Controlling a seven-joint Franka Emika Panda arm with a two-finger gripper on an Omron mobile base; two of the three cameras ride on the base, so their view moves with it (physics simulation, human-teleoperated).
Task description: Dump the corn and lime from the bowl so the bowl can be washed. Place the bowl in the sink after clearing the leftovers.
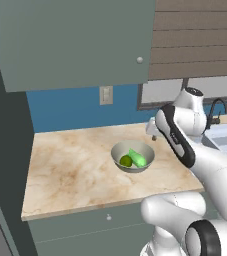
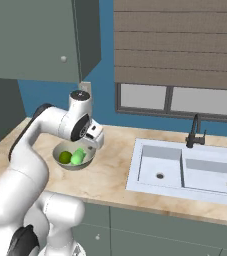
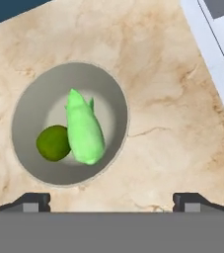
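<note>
My fingers spread wide (image 3: pixel 111 200), I hover over the shallow grey-beige bowl (image 3: pixel 29 99) — best to pinch its near rim squarely, low and level.

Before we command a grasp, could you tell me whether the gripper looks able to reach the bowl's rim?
Probably yes: the gripper hangs open above the bowl, nothing between them.

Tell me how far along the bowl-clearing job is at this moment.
Nothing looks done yet: the corn and lime both lie in the bowl, which stands on the counter. In hand: the open gripper hovers above the bowl, holding nothing. Left: dumping both, then placing the bowl in the sink.
</note>
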